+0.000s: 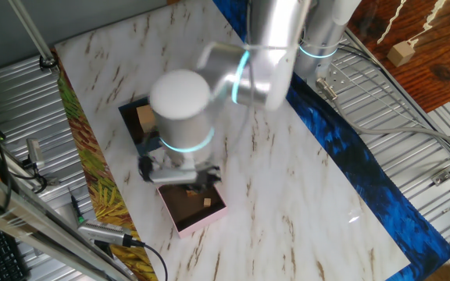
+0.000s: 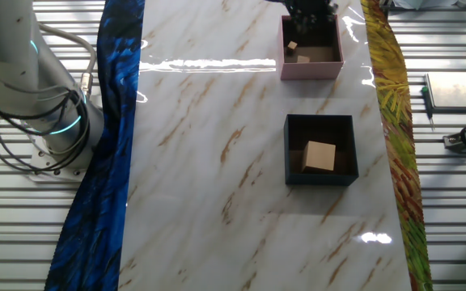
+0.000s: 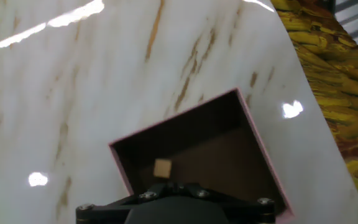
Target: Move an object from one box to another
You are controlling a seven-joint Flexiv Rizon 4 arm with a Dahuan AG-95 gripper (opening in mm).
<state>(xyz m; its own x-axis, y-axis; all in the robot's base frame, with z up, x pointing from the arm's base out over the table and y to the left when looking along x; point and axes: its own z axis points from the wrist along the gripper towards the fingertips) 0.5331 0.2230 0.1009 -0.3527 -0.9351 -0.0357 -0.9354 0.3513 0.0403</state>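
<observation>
Marble-patterned white tabletop is seen in all views, bordered by a blue strip on the arm's base side and a yellow leaf-patterned strip on the opposite side.

Pink box is placed near the yellow strip; two small tan pieces are seen on its brown floor in the other fixed view, one a small cube, the other just beside it. In the hand view only one small cube is seen inside the pink box, close to the left wall and apart from the hand's housing at the bottom edge.

Blue box is set close to the pink box along the same side. A larger tan block rests inside it, tilted slightly.

Gripper is held above the pink box. Fingertips are not resolved in any view, so whether the jaws are parted or closed cannot be told; nothing is seen held.

In one fixed view the arm's wrist covers most of the blue box and part of the pink box. Metal grating and cables surround the table.
</observation>
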